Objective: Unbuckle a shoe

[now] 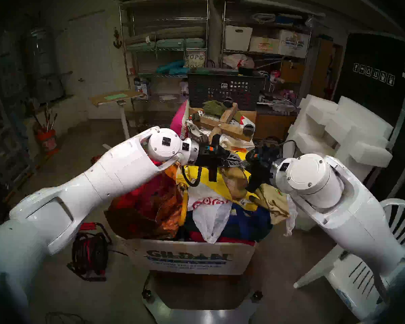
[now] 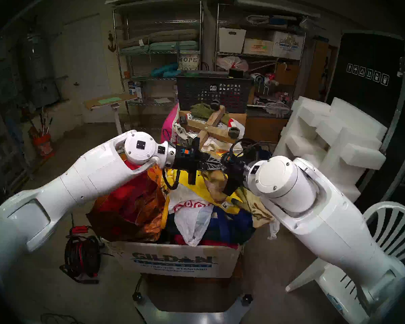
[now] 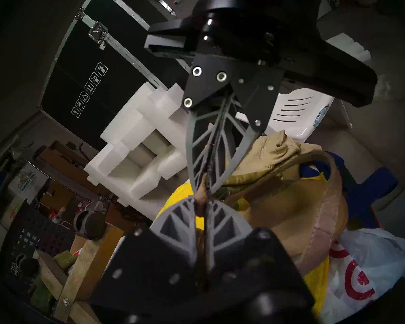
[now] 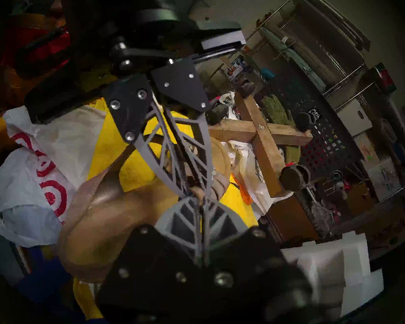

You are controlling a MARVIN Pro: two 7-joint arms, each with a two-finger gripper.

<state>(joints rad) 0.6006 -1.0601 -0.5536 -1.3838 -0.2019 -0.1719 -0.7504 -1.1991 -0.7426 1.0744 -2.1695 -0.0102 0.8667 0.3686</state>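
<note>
Above the sandal (image 3: pixel 297 199), the left hand (image 3: pixel 205 199) and right hand (image 4: pixel 202 199) are each pressed together, pinching its thin strap (image 3: pixel 202 188).

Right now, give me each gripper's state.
Left gripper: closed on the sandal's thin strap.
Right gripper: closed on the same strap.

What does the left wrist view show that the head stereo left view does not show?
Only the left wrist view shows the thin strap pinched between the fingertips of both grippers, which meet tip to tip, and the shoe's wide band curving beside them.

Only the head view shows both white arms, the cardboard box under the pile, and the cable reel on the floor.

Both show the left gripper, the right gripper, the tan shoe, the yellow cloth and the white foam blocks.
</note>
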